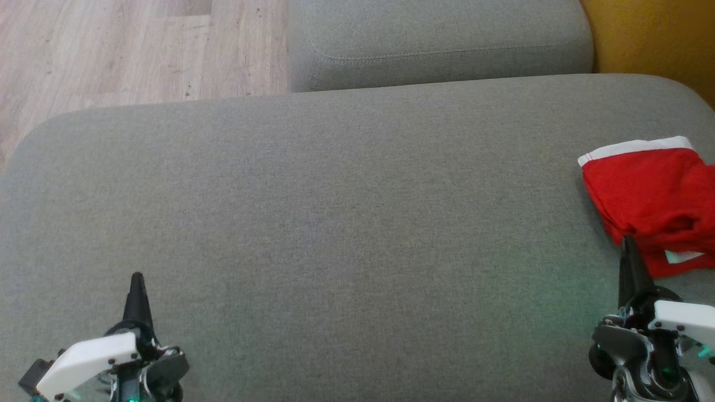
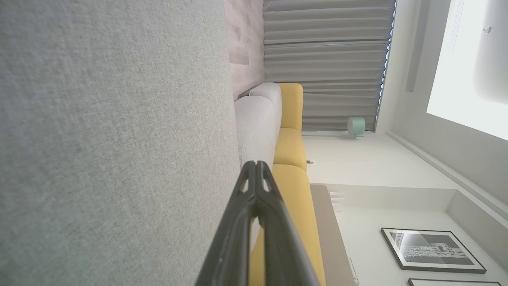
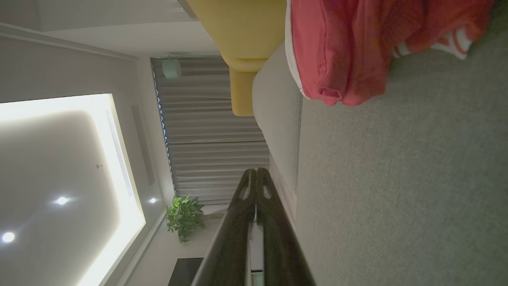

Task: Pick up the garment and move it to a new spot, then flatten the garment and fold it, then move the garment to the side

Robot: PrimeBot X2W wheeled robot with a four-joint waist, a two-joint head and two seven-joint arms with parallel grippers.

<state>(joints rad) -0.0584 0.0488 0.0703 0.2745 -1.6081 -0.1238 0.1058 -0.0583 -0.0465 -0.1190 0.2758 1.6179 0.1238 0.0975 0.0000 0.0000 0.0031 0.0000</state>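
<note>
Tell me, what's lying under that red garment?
The red garment lies on the grey sofa cushion. Whatever might sit beneath its bunched folds is covered.

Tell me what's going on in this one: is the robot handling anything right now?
Nothing is being held at the moment. A red garment with a white band lies loosely folded at the right side of the grey cushion. The left gripper and the right gripper are both shut and empty, low at the near edge. In the right wrist view, the right gripper's tips sit short of the cloth, not on it.
</note>
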